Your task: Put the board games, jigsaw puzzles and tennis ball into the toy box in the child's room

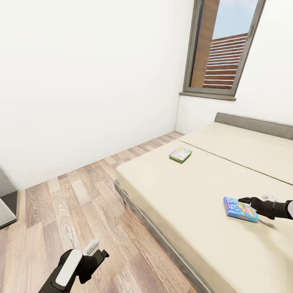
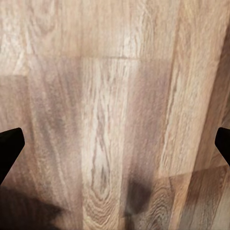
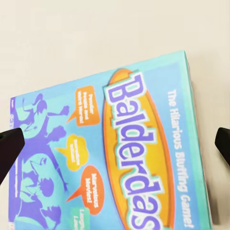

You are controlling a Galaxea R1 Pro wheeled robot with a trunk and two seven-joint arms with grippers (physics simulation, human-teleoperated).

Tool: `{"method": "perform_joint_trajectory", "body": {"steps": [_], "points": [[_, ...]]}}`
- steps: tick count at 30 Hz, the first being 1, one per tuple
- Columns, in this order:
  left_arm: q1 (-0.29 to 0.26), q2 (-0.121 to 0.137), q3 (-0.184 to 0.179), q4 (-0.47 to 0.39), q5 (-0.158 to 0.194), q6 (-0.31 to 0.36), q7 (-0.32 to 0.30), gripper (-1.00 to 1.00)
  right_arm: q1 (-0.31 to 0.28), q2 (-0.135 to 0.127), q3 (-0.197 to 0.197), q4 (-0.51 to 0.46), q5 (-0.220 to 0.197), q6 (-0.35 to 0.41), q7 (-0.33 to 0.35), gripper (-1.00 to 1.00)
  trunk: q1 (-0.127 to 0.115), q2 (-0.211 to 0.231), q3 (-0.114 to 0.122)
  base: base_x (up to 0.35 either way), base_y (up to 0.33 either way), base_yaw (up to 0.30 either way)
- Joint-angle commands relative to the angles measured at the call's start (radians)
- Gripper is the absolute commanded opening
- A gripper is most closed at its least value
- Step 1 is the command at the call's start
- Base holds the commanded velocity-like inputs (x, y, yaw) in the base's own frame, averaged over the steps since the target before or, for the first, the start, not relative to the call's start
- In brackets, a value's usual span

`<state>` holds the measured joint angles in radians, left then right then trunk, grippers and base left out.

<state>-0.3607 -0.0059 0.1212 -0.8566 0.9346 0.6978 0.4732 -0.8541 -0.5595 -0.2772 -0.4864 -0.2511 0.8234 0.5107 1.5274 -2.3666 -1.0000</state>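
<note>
Two board games lie on the cream bed [image 1: 195, 191]. A green-edged one [image 1: 180, 154] sits near the mattress's far side. A blue one [image 1: 240, 208] lies nearer, at the right, and its cover [image 3: 120, 158] reads "Balderdash" in the right wrist view. My right gripper [image 1: 245, 200] hovers just over the blue box's edge, open, with its two dark fingertips [image 3: 9, 148] spread wide on either side of the cover. My left gripper [image 1: 99, 255] hangs low over the wooden floor [image 2: 115, 105], open and holding nothing.
Wood floor [image 1: 81, 203] runs between the bed's grey frame [image 1: 162, 240] and the white wall. A grey cabinet corner [image 1: 6, 199] shows at the left edge. A window [image 1: 224, 49] stands behind the bed, and a grey headboard [image 1: 256, 124] lines its far end.
</note>
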Motion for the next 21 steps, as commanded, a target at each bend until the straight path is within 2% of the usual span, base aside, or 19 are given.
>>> {"method": "perform_joint_trajectory", "body": {"steps": [1,10,14,15,21], "points": [[0.000,-0.001,0.002,-0.002,0.011,0.003,0.009,1.00,-0.001,0.000,-0.005,0.000,0.002,0.006,0.003,1.00,0.000,0.000,-0.001,0.000,0.000,0.000],[0.012,-0.001,0.010,-0.008,0.014,-0.001,0.006,1.00,-0.003,0.007,-0.014,0.002,-0.010,-0.006,-0.025,1.00,0.000,0.000,-0.001,0.000,0.000,0.007],[0.016,-0.002,0.012,-0.010,0.015,-0.002,0.006,1.00,-0.003,0.008,-0.015,0.003,-0.012,-0.006,-0.047,1.00,0.000,0.000,0.001,0.000,0.000,0.140],[0.016,-0.001,0.012,-0.010,0.015,-0.002,0.006,1.00,-0.003,0.008,-0.015,0.003,-0.012,-0.006,-0.082,1.00,0.000,0.000,0.002,0.000,0.000,0.201],[0.018,0.000,0.012,-0.010,0.015,-0.003,0.005,1.00,-0.003,0.009,-0.015,0.003,-0.014,-0.005,-0.082,1.00,0.000,0.000,0.003,0.000,0.000,0.098]]}}
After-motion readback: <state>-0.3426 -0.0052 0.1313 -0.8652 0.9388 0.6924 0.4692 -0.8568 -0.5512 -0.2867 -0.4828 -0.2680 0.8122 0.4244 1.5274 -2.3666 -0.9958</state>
